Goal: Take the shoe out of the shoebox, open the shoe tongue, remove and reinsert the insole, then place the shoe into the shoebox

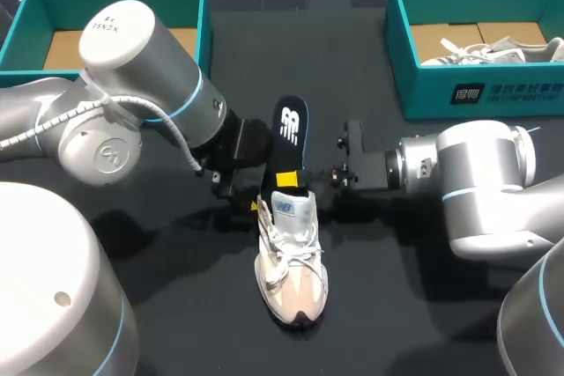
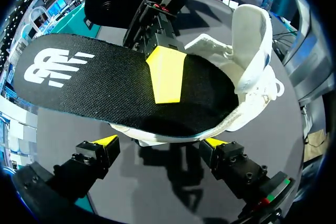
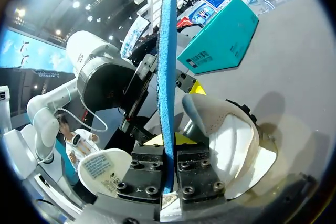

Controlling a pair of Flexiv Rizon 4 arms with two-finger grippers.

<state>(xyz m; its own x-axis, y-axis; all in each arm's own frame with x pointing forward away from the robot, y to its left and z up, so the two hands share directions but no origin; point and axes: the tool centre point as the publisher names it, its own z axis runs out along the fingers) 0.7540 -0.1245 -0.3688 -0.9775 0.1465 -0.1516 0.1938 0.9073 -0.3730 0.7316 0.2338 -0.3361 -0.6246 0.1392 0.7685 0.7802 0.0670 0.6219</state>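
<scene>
A white and beige shoe (image 1: 292,266) stands on the black table with its toe toward the front edge. A black insole (image 1: 289,134) with a white logo slants up and back from the shoe's opening. My right gripper (image 1: 288,180) is shut on the insole just above the heel. In the right wrist view the insole's blue edge (image 3: 167,72) stands clamped in that gripper (image 3: 168,148), with the shoe (image 3: 231,140) beside it. My left gripper (image 2: 161,142) is open, its fingers on either side of the shoe's heel (image 2: 157,132), below the insole (image 2: 105,85). In the head view the left gripper (image 1: 254,206) sits at the heel's left.
An empty teal shoebox (image 1: 26,15) stands at the back left. A second teal shoebox (image 1: 401,50) at the back right holds another pale shoe (image 1: 493,48). The left arm's bulky elbow fills the front left.
</scene>
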